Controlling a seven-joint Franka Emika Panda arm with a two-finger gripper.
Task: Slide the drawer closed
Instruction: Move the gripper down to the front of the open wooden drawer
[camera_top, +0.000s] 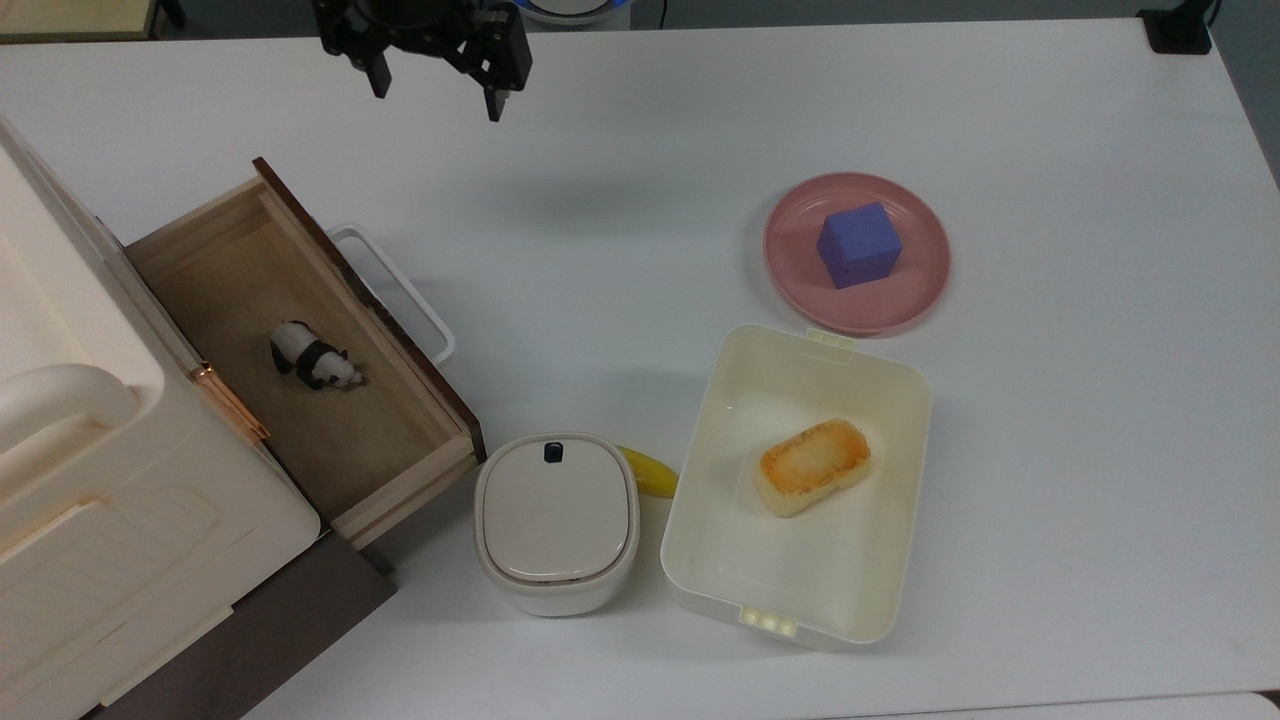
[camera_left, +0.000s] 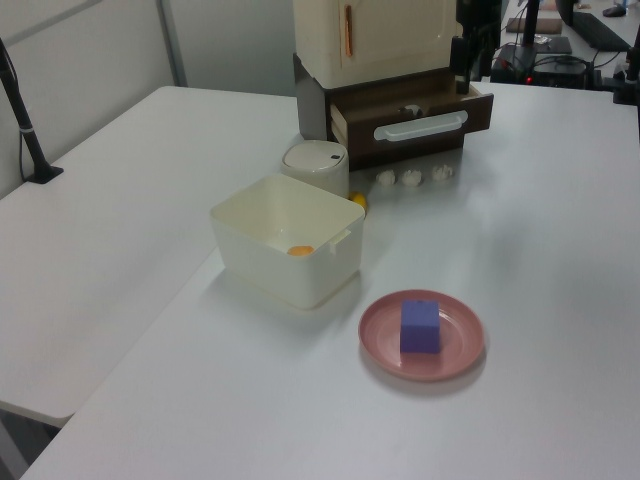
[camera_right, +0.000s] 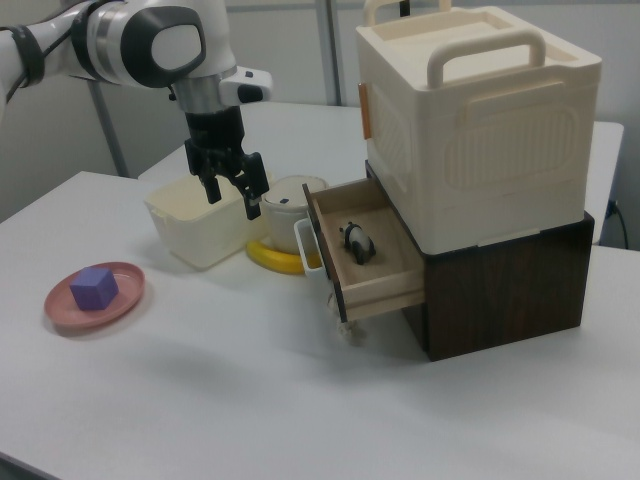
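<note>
the drawer (camera_top: 300, 350) stands pulled out of the cabinet (camera_top: 110, 480) at the tabletop's edge on the top view's left, a panda figure (camera_top: 312, 358) inside. light wood on slides, it probably pushes easily at the stiff front panel (camera_top: 370, 310) beside the white handle (camera_top: 395, 290). farther back, the gripper (camera_top: 436, 85) hangs spread and empty.

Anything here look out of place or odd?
One oddity: a small panda figurine lies inside the open drawer, which is to be closed. The gripper, open, hangs above the table, clear of the white handle.

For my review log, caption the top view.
End effector open above the table, drawer open with toy panda inside.
</note>
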